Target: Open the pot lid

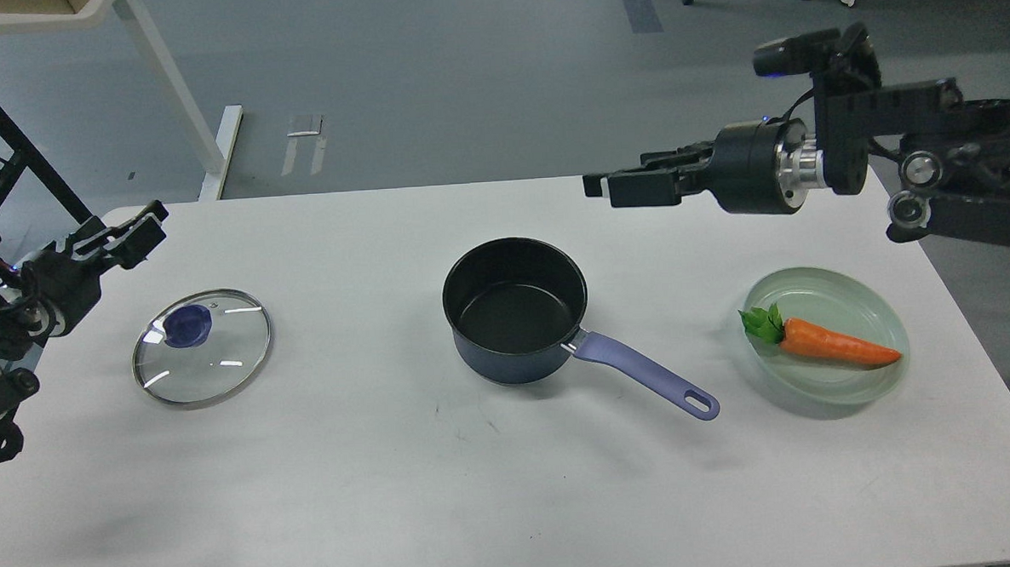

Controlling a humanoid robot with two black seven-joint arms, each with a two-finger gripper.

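A white surface [395, 493] fills the view, grey floor beyond its far edge. Both arms are cut off at the sides. The lid [203, 348] lies flat near the left edge, its lettering too small to read. The uncovered pot [516, 310] stands mid-surface, handle toward the near right corner. The left gripper [132, 232] hovers at the far left corner; the right gripper [628, 184] reaches level along the far edge. Neither grasps anything; their fingers are parted.

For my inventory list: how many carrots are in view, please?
1. The carrot lies on the pale green plate at the table's right side, leaves pointing left toward the pot. The pot looks empty, so none seems hidden there.
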